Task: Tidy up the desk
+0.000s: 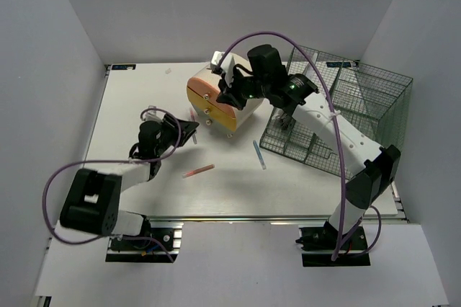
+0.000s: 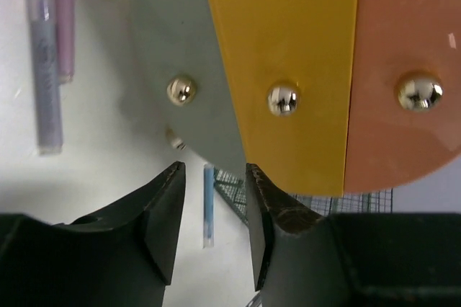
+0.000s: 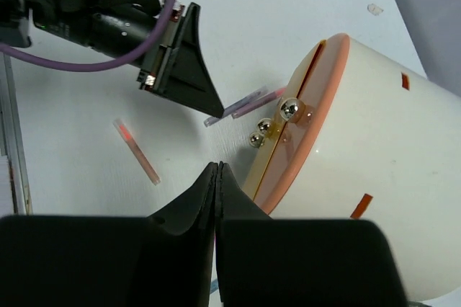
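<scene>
1. Several pens are lying loose on the desk (image 1: pixel 137 91), which is stretching out ahead of both arm bases: a red pen (image 1: pixel 198 171) toward the near edge and a blue pen (image 1: pixel 259 154) beside the basket (image 1: pixel 360 98).
2. A cream drawer unit is standing upright near the far edge.
3. The left gripper (image 1: pixel 189 132) is hovering with jaws apart (empty), while the right gripper (image 3: pixel 218 170) is sitting closed just beside the drawer unit's rim.
4. Tidying is looking barely started, judging by this.

White desk (image 1: pixel 238 192) — flat, rectangular, silver-railed
</scene>
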Robot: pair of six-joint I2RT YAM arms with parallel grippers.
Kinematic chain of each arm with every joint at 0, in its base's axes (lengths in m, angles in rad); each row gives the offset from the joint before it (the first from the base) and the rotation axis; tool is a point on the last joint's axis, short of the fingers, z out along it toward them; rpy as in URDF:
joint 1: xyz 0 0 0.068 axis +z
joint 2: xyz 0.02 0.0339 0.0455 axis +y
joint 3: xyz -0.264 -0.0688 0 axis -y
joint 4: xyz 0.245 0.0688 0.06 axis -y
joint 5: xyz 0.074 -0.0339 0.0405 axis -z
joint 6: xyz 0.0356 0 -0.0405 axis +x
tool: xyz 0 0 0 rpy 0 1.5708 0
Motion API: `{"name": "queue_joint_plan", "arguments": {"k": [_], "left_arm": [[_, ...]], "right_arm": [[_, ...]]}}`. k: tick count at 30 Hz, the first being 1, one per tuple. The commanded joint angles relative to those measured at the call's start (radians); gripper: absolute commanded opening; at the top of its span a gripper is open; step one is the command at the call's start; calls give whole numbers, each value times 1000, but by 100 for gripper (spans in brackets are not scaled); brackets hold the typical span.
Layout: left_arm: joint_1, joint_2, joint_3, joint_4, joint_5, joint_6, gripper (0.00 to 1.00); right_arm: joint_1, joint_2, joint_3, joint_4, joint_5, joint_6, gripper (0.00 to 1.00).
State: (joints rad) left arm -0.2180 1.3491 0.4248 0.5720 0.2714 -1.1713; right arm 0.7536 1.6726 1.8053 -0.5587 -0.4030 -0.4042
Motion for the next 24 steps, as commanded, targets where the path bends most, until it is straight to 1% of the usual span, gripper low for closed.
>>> {"name": "queue_joint_plan", "arguments": {"k": [1,3,6,9,16,20,24], "left_arm": [[-3,100,54,173,60,-50,50],[-3,171,63,235,64,-102,51],[-12,251,92,296,78,-134,52],[-12,300,135,287,80,-133,52],[-12,384,181,305,89,-134,52],[-12,410,201,290,95,-136,52],[-12,421,203,272,97,-128,50]], "right_arm": [[-19,-24,-15,29,-59,53,0],[-34,-34,-21,33,-63,59,0],[-49,-42,-17,34,-82,68,1],[-60,-48,-11,36,-97,77,1],[-88,-53,-8,37,-119,91,2],[-100,-54,-3,40,-128,103,4],[-114,-53,-3,43,-137,107,4]]}}
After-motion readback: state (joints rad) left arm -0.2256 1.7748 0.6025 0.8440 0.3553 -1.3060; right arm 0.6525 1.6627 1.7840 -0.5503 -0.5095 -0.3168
